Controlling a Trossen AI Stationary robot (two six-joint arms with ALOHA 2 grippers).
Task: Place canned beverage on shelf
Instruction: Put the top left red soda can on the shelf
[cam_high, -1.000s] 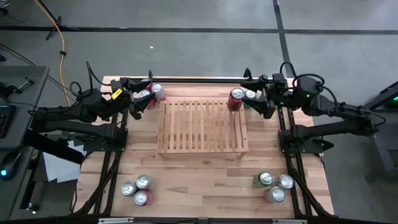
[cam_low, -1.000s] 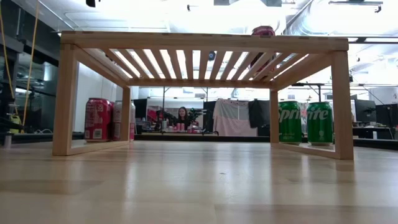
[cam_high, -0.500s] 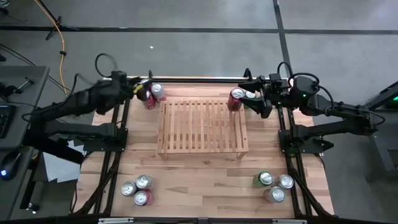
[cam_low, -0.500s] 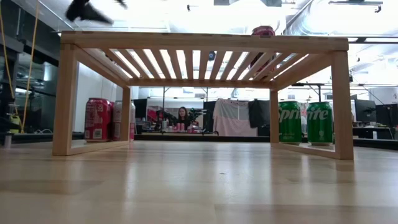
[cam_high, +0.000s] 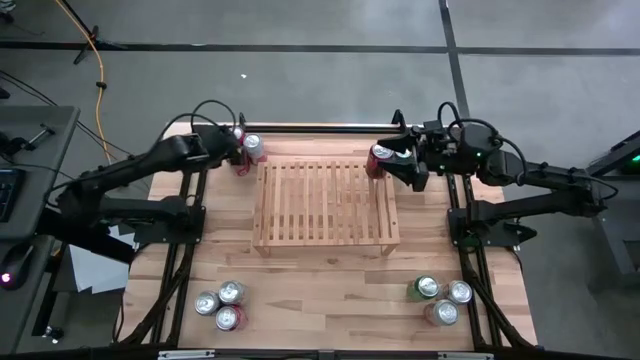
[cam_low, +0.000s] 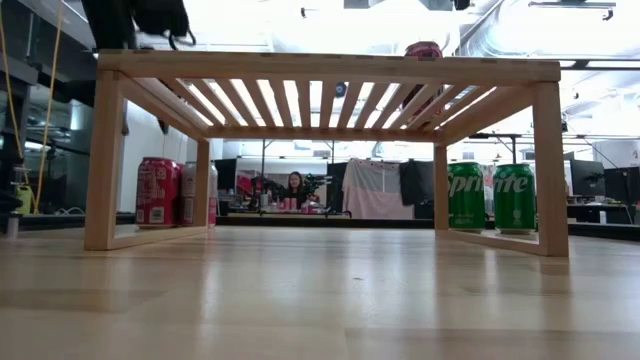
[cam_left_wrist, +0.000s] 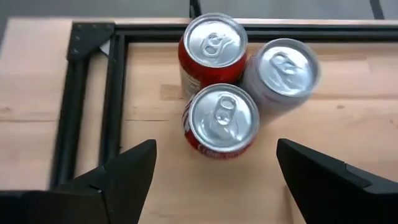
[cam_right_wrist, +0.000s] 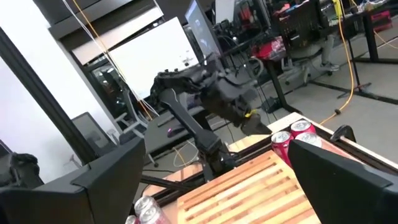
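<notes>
The shelf (cam_high: 325, 205), a low slatted rack of light wood, stands mid-table. One red can (cam_high: 378, 158) stands upright on its far right corner. At the far left, two red cans and a silver one (cam_left_wrist: 221, 121) stand together on the table. My left gripper (cam_left_wrist: 214, 171) hangs open above them, tipped down, touching none; the nearest red can shows between its fingers. My right gripper (cam_high: 400, 163) is open and level beside the shelf's far right corner, above two green cans (cam_low: 490, 197), with nothing between its fingers (cam_right_wrist: 214, 180).
Clusters of cans stand near the table's front left (cam_high: 220, 303) and front right (cam_high: 438, 298). A black frame rail (cam_left_wrist: 93, 106) runs beside the far left cans. A person (cam_low: 294, 187) sits in the room behind the table.
My left arm has swung toward the far left cans, come down and tipped from nearly level to pointing down over them. Its fingers stay open. The cans and the shelf have not moved.
</notes>
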